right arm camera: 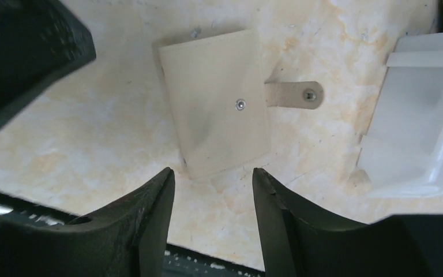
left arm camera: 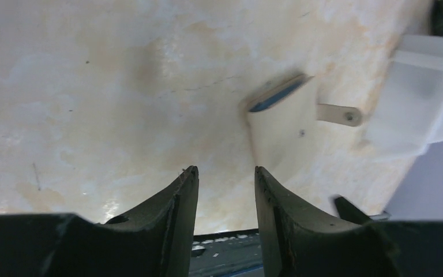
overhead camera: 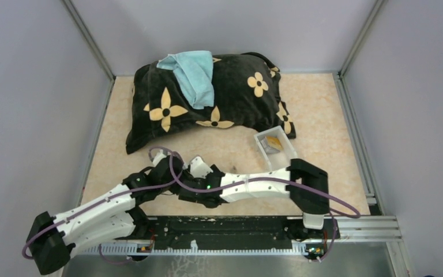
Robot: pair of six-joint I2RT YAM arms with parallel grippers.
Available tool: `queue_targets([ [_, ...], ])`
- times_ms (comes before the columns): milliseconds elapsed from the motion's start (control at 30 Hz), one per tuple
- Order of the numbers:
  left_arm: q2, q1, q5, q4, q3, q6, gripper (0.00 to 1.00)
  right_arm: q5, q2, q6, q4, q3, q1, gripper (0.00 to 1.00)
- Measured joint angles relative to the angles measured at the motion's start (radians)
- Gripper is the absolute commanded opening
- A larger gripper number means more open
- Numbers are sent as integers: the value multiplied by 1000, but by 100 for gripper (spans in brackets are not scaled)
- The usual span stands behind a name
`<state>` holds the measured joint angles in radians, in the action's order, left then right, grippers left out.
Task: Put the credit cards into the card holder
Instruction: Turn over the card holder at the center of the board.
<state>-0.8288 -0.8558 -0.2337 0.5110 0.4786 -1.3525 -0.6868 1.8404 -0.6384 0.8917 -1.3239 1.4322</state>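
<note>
The tan card holder [right arm camera: 216,101] lies folded on the marbled table, its snap tab [right arm camera: 294,94] sticking out to the right. In the left wrist view the card holder [left arm camera: 282,130] shows a dark blue card edge [left arm camera: 277,96] in its far end. My right gripper [right arm camera: 212,171] is open and empty just short of the holder's near edge. My left gripper [left arm camera: 224,170] is open and empty, with the holder ahead and to the right. In the top view both grippers [overhead camera: 170,166] [overhead camera: 195,172] meet mid-table and hide the holder. A gold card [overhead camera: 274,141] lies in the white tray [overhead camera: 288,151].
A black flowered pillow [overhead camera: 231,101] with a light blue cloth [overhead camera: 193,75] on it fills the back. A white plastic part [right arm camera: 421,115] stands just right of the snap tab. The black rail [overhead camera: 225,231] runs along the near table edge.
</note>
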Motion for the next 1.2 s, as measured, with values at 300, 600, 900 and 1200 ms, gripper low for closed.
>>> queue_targets([
  [300, -157, -25, 61, -62, -29, 10, 45, 35, -364, 29, -137, 157, -143, 50],
  [600, -296, -76, 69, -117, 0, 11, 45, 188, -468, 90, -307, 312, -364, 49],
  [900, -347, -87, 71, -203, 18, 11, 45, 370, -468, 125, -435, 411, -472, 48],
  [1200, -420, -87, 97, -250, 35, 18, 45, 457, -444, 146, -503, 430, -511, 45],
])
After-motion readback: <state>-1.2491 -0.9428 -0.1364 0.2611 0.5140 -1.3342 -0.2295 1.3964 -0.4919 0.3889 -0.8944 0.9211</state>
